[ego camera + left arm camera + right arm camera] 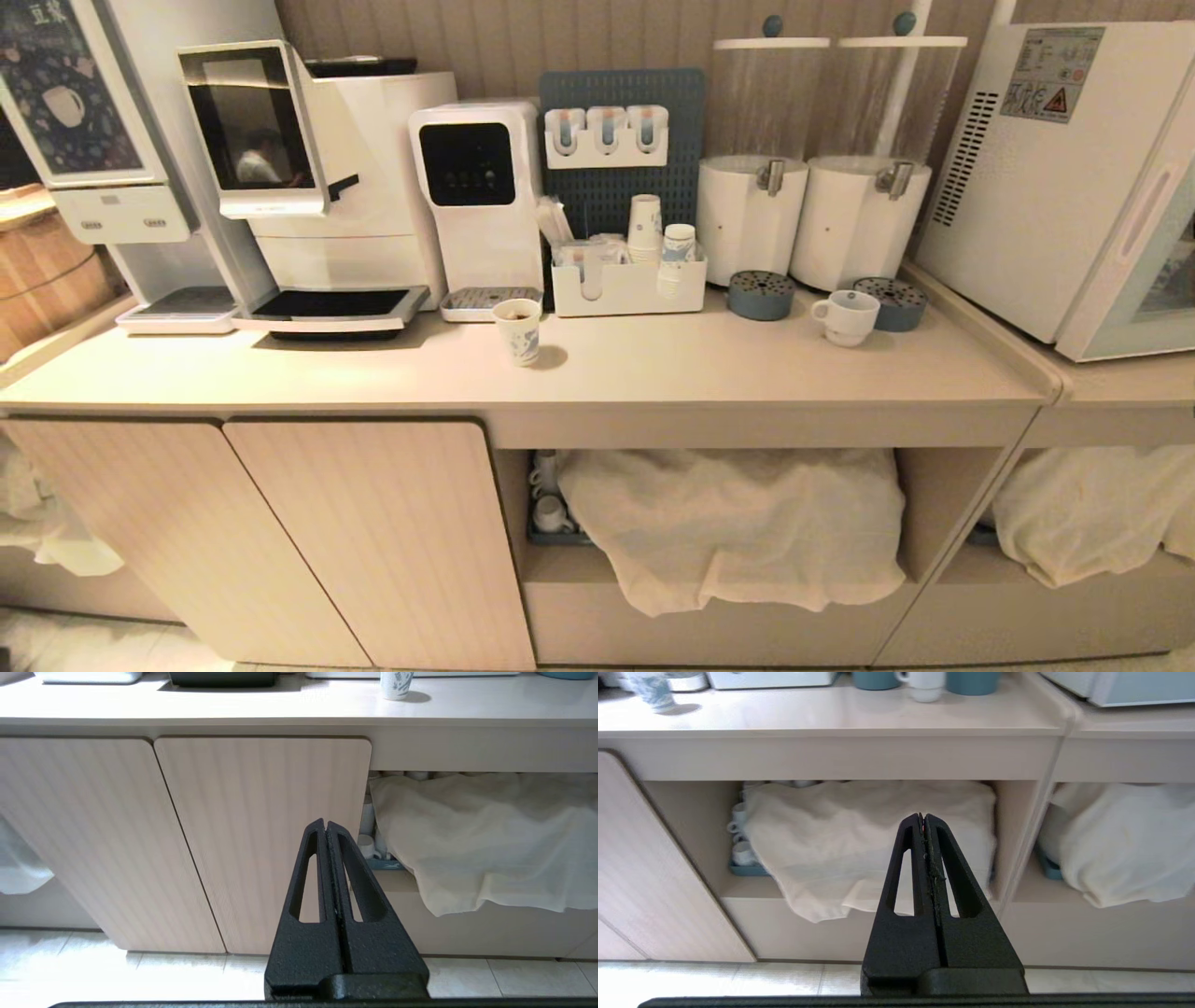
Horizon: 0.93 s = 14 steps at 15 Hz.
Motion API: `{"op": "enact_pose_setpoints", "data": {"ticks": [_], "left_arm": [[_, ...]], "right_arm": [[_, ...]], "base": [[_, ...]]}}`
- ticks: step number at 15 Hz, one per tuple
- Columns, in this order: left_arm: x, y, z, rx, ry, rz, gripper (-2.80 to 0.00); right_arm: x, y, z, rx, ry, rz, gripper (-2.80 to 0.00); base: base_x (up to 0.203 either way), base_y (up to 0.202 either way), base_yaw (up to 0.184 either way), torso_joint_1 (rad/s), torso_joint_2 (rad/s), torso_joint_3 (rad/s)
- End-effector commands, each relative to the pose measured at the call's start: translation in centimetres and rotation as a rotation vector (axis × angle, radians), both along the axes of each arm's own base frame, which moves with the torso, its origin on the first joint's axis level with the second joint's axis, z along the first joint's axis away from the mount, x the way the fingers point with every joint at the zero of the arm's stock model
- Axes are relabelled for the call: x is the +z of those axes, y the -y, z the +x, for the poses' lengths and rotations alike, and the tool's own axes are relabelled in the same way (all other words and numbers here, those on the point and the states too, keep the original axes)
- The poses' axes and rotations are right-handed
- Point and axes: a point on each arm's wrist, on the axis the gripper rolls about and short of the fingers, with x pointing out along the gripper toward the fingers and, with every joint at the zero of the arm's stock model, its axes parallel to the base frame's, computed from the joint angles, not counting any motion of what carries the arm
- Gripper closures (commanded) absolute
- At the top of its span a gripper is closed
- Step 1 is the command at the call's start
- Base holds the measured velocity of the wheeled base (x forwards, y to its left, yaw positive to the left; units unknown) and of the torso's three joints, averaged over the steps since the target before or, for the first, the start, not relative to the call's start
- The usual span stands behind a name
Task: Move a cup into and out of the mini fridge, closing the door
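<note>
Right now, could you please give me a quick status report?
Left tool and right tool shut, empty, low before the cabinets. Cup on counter, beside mini fridge. Door shut. Nothing blocking.

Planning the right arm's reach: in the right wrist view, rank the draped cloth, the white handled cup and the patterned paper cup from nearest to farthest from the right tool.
1. Cloth, shelf just beyond right tool.
2. Cup, countertop above.
3. Paper cup, far countertop corner.

Pale wood-look counter (pixel 653 373) carries, robot's left to right: coffee machine (pixel 317 187), water dispenser (pixel 481 201), patterned paper cup (pixel 518 329) in front, white organizer tray (pixel 627 285), 2 white dispensers (pixel 812 219), the cup (pixel 847 316). Adjoining counter on the right holds the mini fridge (pixel 1074 177).
</note>
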Motion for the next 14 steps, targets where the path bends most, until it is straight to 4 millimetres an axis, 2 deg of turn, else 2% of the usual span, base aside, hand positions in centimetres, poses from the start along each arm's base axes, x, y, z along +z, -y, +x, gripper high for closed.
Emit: {"op": "enact_pose_setpoints", "data": {"ticks": [1, 14], "left_arm": [[-0.04, 0.0, 0.01, 0.001, -0.002, 0.0, 0.0], [-0.04, 0.0, 0.01, 0.001, -0.002, 0.0, 0.0]], "right_arm": [[-0.01, 0.01, 0.0, -0.004, 0.0, 0.003, 0.0], [0.06, 0.02, 0.06, -0.008, 0.02, 0.03, 0.0]], "base": [[0.0, 0.0, 0.0, 0.0, 0.0, 0.0], [0.0, 0.0, 0.0, 0.0, 0.0, 0.0]]}}
